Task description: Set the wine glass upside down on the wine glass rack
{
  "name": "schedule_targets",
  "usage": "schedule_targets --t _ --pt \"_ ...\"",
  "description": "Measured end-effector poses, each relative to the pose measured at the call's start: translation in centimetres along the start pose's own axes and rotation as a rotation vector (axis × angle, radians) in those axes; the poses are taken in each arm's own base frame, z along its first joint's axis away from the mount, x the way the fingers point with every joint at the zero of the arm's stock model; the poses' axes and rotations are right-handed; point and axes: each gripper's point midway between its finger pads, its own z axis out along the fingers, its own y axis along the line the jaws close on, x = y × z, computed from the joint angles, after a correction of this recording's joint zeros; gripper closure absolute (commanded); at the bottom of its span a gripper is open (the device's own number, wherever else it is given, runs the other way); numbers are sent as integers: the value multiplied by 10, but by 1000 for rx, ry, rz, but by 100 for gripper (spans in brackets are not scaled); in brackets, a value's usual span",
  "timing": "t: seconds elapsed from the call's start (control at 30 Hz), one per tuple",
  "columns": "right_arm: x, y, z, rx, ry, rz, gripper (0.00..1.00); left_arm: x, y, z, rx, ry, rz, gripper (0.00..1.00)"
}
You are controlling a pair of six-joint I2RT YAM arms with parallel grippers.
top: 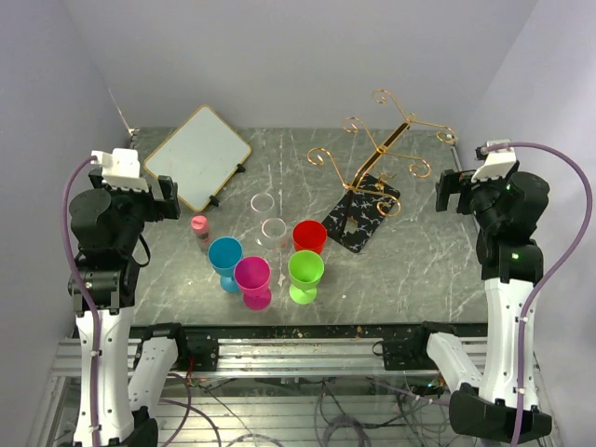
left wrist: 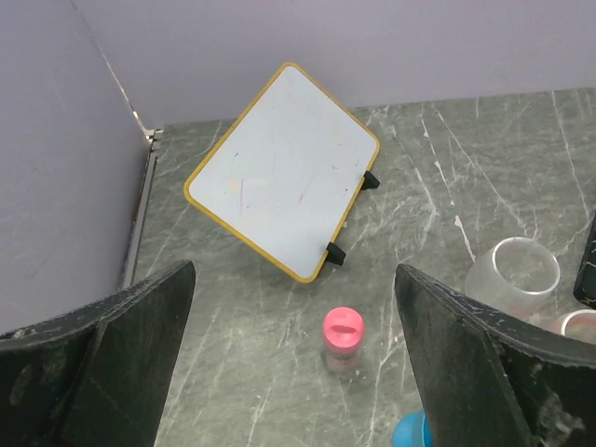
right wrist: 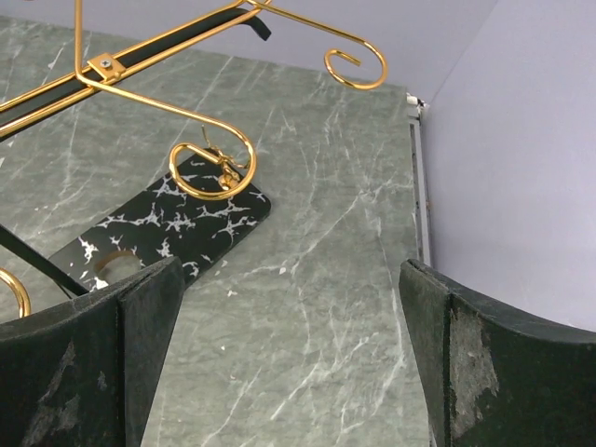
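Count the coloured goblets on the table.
4, clustered at the near centre: the blue goblet leftmost, the magenta goblet beside it, the green goblet further right, the red goblet behind it. None seem hidden.

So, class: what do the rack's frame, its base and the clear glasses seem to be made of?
Rack frame: likely metal wire, shiny gold finish, thin bent scrolls. Base: black with white veins; marble or imitation. Clear glasses: transparent walls; glass or plastic, unclear.

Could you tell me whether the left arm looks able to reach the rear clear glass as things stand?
Probably yes. The left gripper is open, and the rear clear glass has bare table on the side facing that arm; only the pink-capped bottle stands near that path.
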Motion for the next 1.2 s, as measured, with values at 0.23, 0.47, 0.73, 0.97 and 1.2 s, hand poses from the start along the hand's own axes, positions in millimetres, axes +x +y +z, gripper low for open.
schedule_targets --t 0.23,0.47,0.73,0.97,1.2 --pt "1 1 2 -8 3 1 0 -3 0 0 4 -14 4 1" --pt "-4 5 1 -52 11 -40 0 -3 0 0 3 -12 -2 1" --pt "-35 32 -3 -266 -43 -172 0 -5 -8 -2 53 -14 28 1" --pt "-41 58 5 -453 -73 -191 0 -3 -22 -5 139 -2 57 1" --pt "-35 60 35 -525 -32 -205 0 -17 -26 -15 170 -17 97 0"
